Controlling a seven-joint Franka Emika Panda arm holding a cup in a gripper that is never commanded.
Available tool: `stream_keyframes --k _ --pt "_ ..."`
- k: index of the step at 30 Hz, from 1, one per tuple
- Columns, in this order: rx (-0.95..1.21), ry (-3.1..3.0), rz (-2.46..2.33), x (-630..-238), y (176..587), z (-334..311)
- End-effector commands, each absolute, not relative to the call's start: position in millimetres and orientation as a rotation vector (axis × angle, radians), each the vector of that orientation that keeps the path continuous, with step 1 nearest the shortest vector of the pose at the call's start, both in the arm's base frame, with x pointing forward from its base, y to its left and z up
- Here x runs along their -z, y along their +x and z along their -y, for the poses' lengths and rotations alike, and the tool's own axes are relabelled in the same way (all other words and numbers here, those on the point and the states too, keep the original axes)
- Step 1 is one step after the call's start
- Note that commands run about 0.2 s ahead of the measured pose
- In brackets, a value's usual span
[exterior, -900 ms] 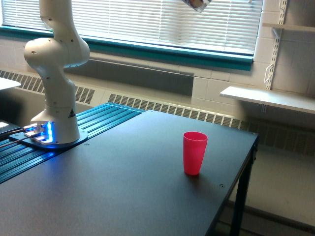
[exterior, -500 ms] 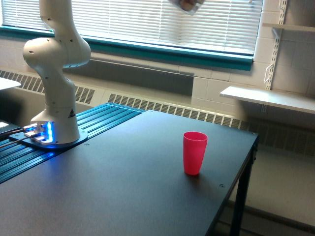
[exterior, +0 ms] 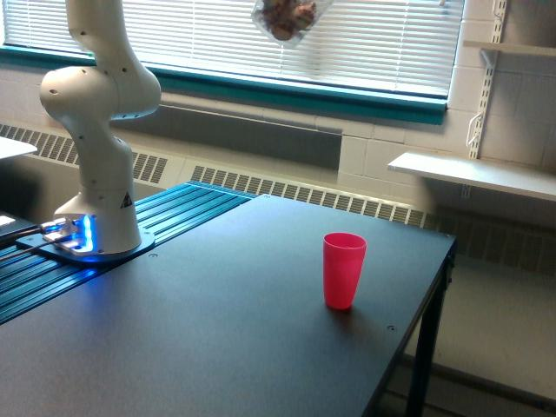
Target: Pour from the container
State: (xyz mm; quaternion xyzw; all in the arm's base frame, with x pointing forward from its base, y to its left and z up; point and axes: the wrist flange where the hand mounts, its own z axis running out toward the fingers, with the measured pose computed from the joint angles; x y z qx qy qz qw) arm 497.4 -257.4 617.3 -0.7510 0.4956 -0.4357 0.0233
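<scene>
The container (exterior: 285, 19) hangs high above the pink cup (exterior: 344, 269), offset toward the arm base (exterior: 91, 130), not yet positioned for pouring. The hand is out of view.

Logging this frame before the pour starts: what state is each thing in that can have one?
Container: up at the frame's top edge, off the table, brownish contents inside; tilt unclear.
Pink cup: upright on the table, mouth open; contents not visible.
Arm base: blue light on.
Blinds: lowered.
Claw: out of view.
</scene>
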Motion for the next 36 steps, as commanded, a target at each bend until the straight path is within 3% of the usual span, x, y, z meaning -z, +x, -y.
stream_keyframes --k 1,24,36 --pt "1.284 -2.313 -1.568 -608.6 490.0 225.3" --pt "1.133 -2.439 -1.454 -571.1 479.2 93.1" --pt "1.107 -2.602 -1.409 -523.8 466.6 58.5"
